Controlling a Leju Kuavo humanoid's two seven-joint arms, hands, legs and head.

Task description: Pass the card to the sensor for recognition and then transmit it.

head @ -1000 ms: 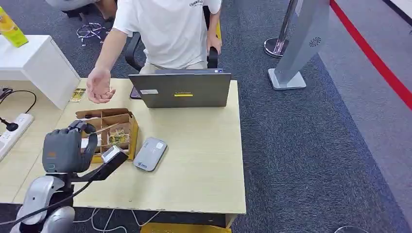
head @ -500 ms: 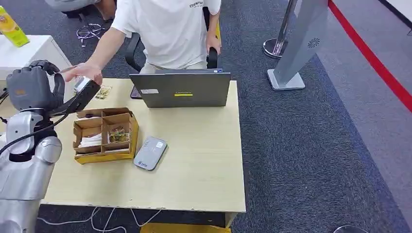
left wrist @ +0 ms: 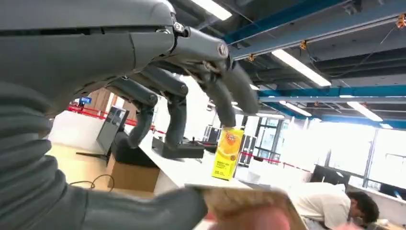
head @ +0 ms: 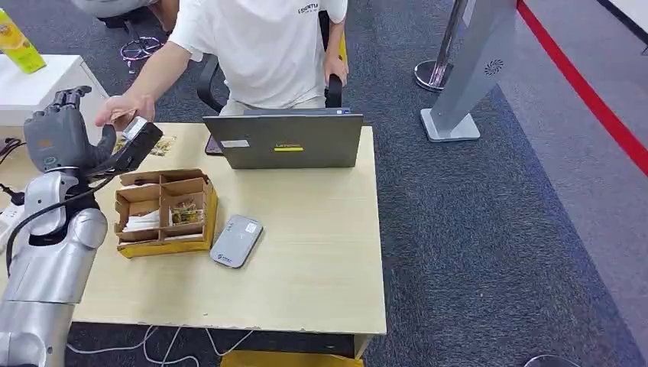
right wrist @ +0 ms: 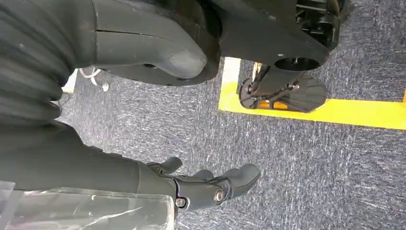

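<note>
Raising the left hand (head: 59, 138) at upper left, fingers spreading, card (head: 134, 128) lying against the thumb and meeting a person's hand (head: 122, 110). Hanging at the floor, right hand (right wrist: 210, 184) loosely curling, holding nothing.

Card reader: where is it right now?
Head view: the grey card reader lies flat on the table, just right of the cardboard box, in front of the laptop.

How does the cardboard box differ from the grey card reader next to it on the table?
The cardboard box is brown, tall-walled and split into compartments holding small items; the card reader is grey, flat and closed with rounded corners. The box is the larger of the two. Both rest on the wooden table, side by side.
</note>
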